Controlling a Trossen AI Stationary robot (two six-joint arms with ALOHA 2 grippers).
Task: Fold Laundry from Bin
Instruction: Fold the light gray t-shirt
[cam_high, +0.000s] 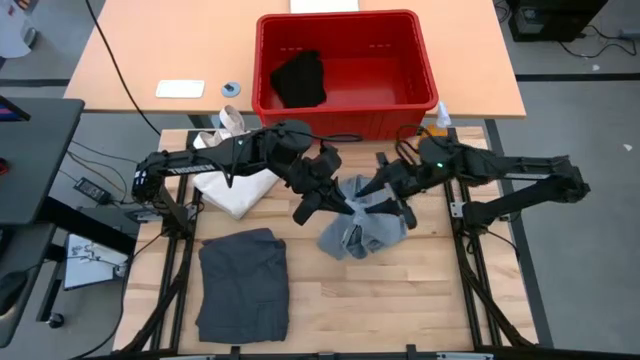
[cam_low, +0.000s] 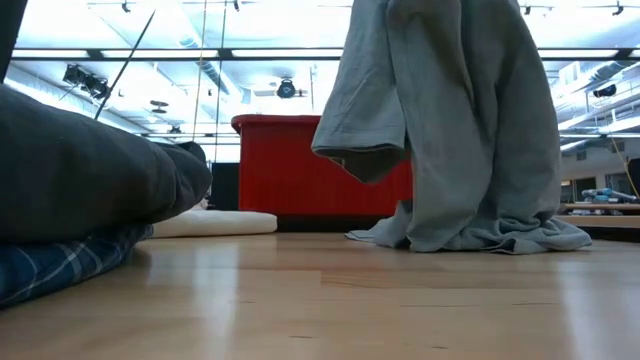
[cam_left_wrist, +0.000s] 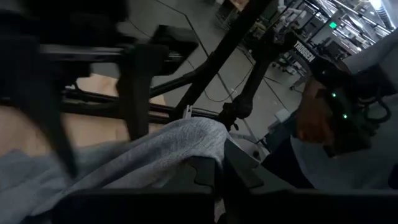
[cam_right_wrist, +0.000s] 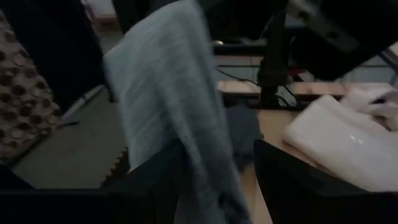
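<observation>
A light grey garment hangs between my two grippers at the table's middle; its lower end lies on the wood. My left gripper is shut on its upper part; my right gripper is part open. A folded dark charcoal-grey piece lies at the near left on a blue-and-white plaid shirt. A black piece lies in the red bin at the far edge. My left gripper pinches a bunched fold of the garment's upper part between its two fingers, coming from the table's left. The cloth is lifted and drapes down from the hold. My right gripper is part open at another part of the upper cloth, coming from the table's right. The cloth hangs slack below it onto the table.
A cream-white tote bag lies under my left arm at the far left of the table. An orange spray bottle stands by the bin's near right corner. Bare wood shows at the near right.
</observation>
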